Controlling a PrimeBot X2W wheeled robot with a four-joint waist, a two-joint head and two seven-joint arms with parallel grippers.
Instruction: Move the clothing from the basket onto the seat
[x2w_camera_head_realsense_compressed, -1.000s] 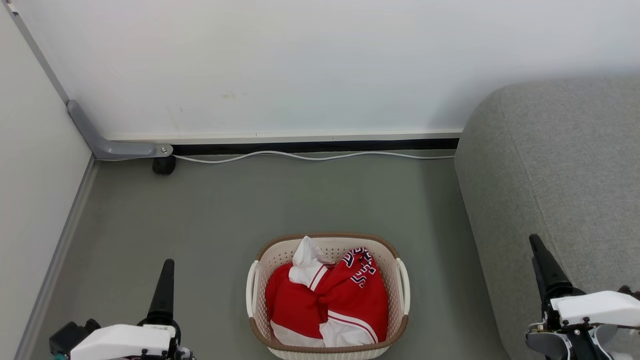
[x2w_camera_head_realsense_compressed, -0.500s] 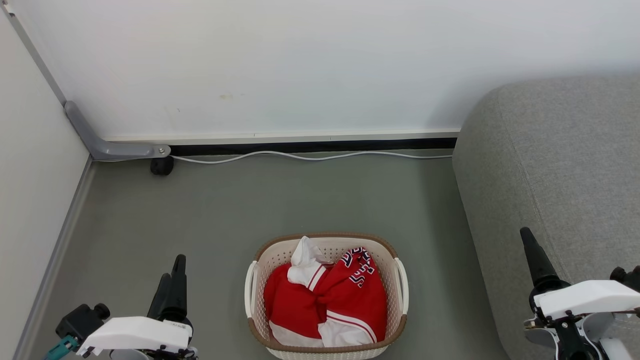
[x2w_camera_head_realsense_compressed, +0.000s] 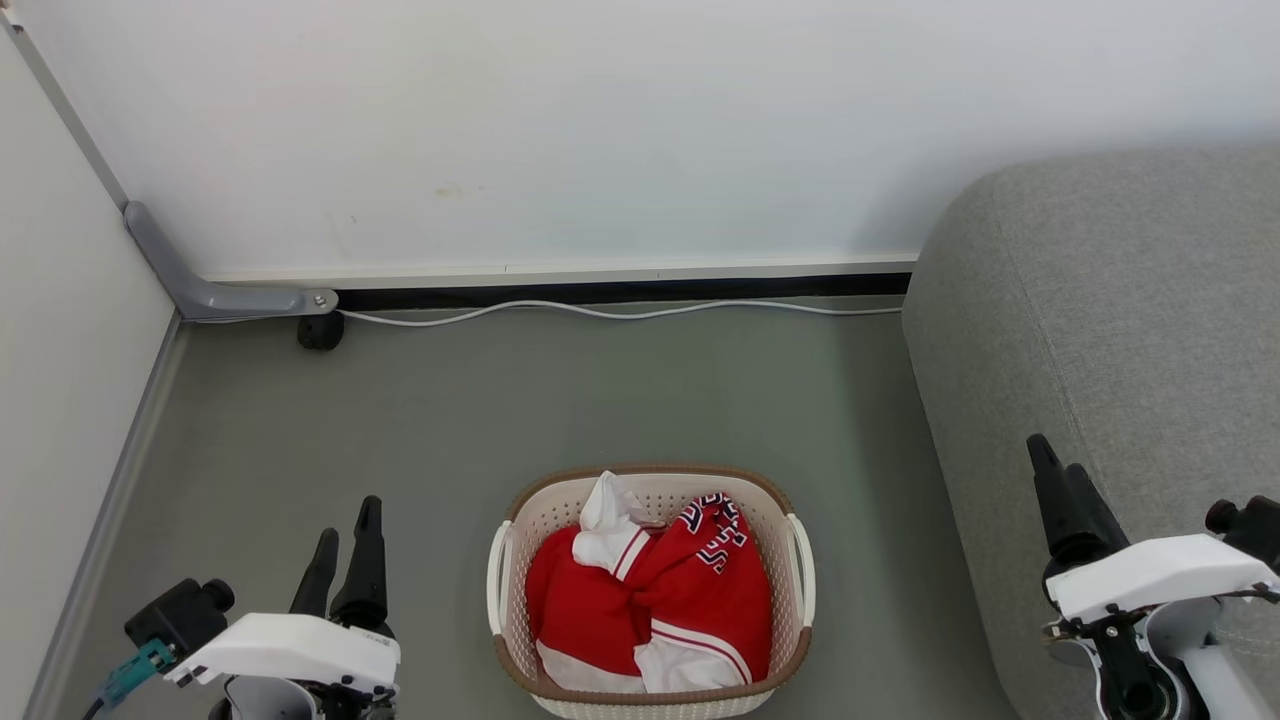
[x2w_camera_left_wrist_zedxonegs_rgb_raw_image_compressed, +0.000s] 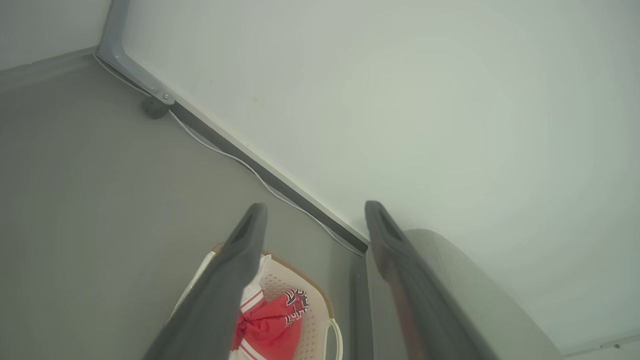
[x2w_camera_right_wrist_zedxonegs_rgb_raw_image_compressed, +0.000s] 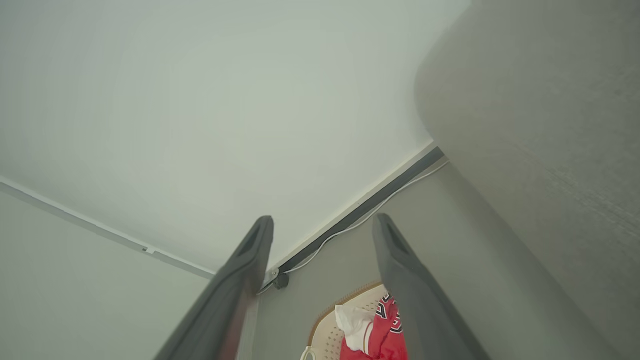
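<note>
Clothing (x2w_camera_head_realsense_compressed: 650, 605) lies in the basket (x2w_camera_head_realsense_compressed: 655, 470) — a crumpled red heap with white trim and thin red-and-white stripes, covering most of the basket's inside. Navy-and-white block lettering (x2w_camera_head_realsense_compressed: 716, 535) shows on a fold at the upper right of the heap. I can make out parts of a few letters, but the fold cuts them off and I cannot read a word.

Basket: cream, perforated, brown rim, a white handle on each side. It stands on the grey floor (x2w_camera_head_realsense_compressed: 600, 400), near the seat (x2w_camera_head_realsense_compressed: 1120, 320) but not touching it, with a strip of floor between them. Seat: grey fabric, rounded corner, a seam running down its side, to the right of the basket in head view.

Left gripper (x2w_camera_head_realsense_compressed: 347, 522): jaws spread wide, nothing between them. It hangs over bare floor to the left of the basket and apart from it. In left wrist view its two dark fingers (x2w_camera_left_wrist_zedxonegs_rgb_raw_image_compressed: 232, 280) stand well apart, with the basket and the red cloth beyond, low between them.

Right gripper (x2w_camera_head_realsense_compressed: 1052, 455): jaws likewise wide apart and empty, seen against the seat's side in head view. Right wrist view shows its fingers (x2w_camera_right_wrist_zedxonegs_rgb_raw_image_compressed: 405, 280) well parted, the pale wall (x2w_camera_right_wrist_zedxonegs_rgb_raw_image_compressed: 200, 100) behind them.

Background — a white cable (x2w_camera_head_realsense_compressed: 620, 313) runs along the foot of the wall. A grey bracket (x2w_camera_head_realsense_compressed: 220, 297) with a black caster (x2w_camera_head_realsense_compressed: 320, 332) sits at the left corner.
</note>
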